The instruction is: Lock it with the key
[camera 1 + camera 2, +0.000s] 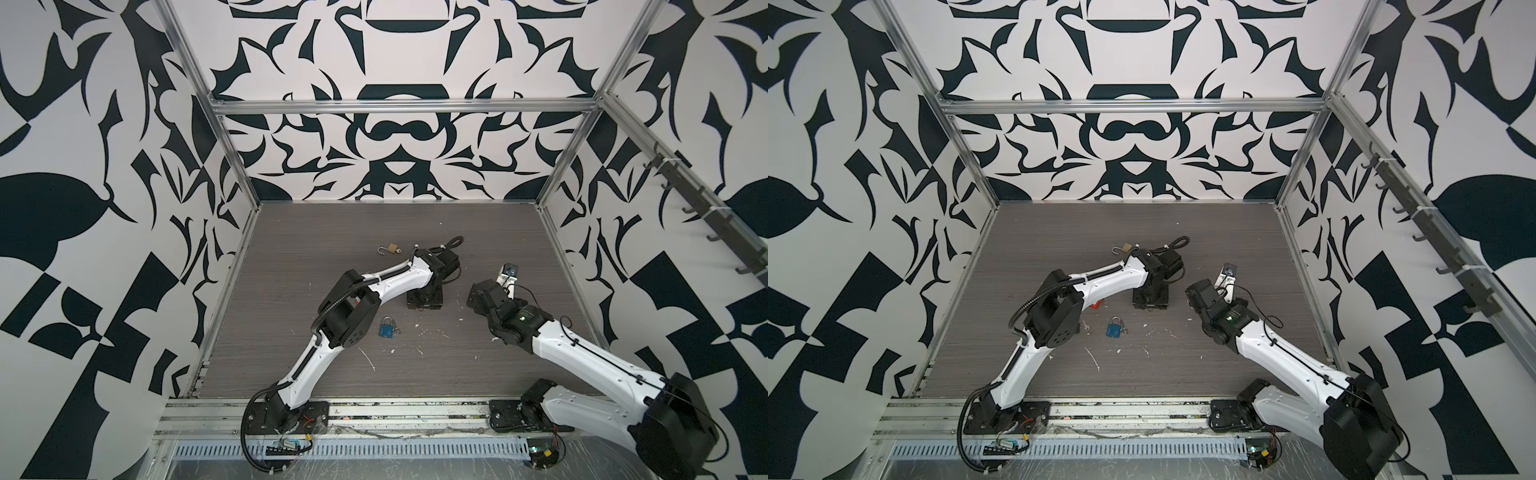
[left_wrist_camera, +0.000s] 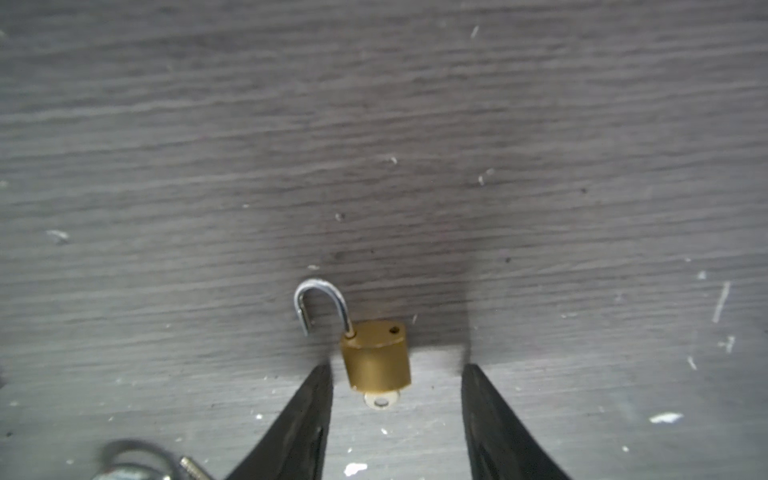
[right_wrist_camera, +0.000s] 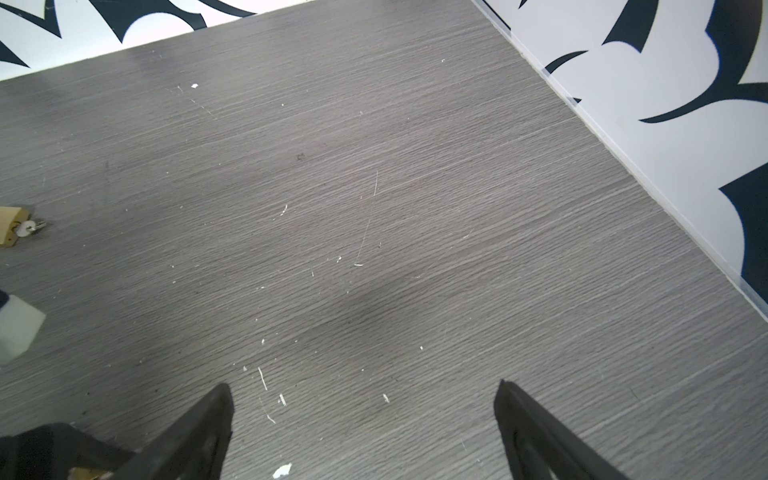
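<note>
A small brass padlock [image 2: 376, 361] lies on the grey table with its steel shackle [image 2: 320, 303] swung open and a silver key [image 2: 381, 400] stuck in its bottom. My left gripper [image 2: 397, 366] is open, and the lock body sits between its fingertips, closer to one finger, with a gap on each side. In both top views a second brass padlock [image 1: 390, 249] [image 1: 1126, 249] lies just left of the left wrist. The right gripper [image 3: 362, 384] [image 1: 508, 274] hovers open and empty over bare table to the right. The second brass padlock [image 3: 10, 232] shows at that view's edge.
A blue padlock [image 1: 386, 329] [image 1: 1114, 328] with shut shackle and keys beside it lies nearer the front. The black block [image 1: 424, 300] shape at the end of the left arm is my left gripper. Patterned walls and metal rails enclose the table [image 1: 478, 232].
</note>
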Tool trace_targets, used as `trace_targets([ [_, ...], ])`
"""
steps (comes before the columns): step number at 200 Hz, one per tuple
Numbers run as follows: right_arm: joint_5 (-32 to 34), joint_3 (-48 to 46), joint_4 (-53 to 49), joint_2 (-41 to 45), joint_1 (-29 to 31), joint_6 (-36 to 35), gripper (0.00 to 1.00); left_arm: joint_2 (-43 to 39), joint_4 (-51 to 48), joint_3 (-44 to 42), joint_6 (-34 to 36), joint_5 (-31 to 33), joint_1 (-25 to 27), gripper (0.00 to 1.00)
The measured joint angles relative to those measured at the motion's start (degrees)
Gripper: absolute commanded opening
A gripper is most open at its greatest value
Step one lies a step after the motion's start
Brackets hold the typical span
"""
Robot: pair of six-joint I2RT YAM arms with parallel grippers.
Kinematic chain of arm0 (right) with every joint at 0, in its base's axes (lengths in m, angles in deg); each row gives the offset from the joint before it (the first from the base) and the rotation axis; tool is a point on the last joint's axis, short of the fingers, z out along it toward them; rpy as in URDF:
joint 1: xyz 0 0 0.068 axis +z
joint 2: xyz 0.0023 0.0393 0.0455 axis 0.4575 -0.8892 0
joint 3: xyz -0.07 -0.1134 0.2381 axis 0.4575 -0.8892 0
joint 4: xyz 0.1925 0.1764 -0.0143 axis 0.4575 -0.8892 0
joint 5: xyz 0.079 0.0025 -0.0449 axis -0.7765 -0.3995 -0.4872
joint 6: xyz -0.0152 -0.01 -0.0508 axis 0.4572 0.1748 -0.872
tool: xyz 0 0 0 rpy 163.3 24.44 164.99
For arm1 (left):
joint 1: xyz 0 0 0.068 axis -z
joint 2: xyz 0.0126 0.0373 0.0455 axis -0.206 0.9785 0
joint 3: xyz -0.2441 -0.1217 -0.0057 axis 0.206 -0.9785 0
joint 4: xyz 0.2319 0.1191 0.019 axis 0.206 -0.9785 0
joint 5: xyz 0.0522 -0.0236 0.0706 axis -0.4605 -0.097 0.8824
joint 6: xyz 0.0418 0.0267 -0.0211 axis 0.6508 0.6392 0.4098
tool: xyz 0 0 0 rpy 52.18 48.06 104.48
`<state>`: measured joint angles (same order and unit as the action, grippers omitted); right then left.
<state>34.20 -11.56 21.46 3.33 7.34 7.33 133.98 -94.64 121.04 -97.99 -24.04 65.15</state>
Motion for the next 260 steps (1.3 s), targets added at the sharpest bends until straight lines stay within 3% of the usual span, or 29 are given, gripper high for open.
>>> trace_targets([
  [77, 0.0, 0.0, 1.0, -0.2, -0.3, -0.1, 1.00, 0.9, -1.1, 1.2, 0.0, 1.2, -0.7, 0.51],
  [151, -0.2, 0.0, 1.3, -0.9, -0.7, -0.1, 1.00, 1.4, -1.3, 1.8, 0.6, 1.2, -1.0, 0.38],
  [195, -0.3, 0.0, 1.3, -0.9, -0.7, -0.2, 1.00, 2.6, -1.5, 4.0, 1.6, 1.2, -1.0, 0.27],
  [260, -0.7, 0.0, 0.7, -0.8, -0.7, -0.2, 0.99, 1.7, 0.3, 2.5, 3.6, 1.4, -1.1, 0.02],
])
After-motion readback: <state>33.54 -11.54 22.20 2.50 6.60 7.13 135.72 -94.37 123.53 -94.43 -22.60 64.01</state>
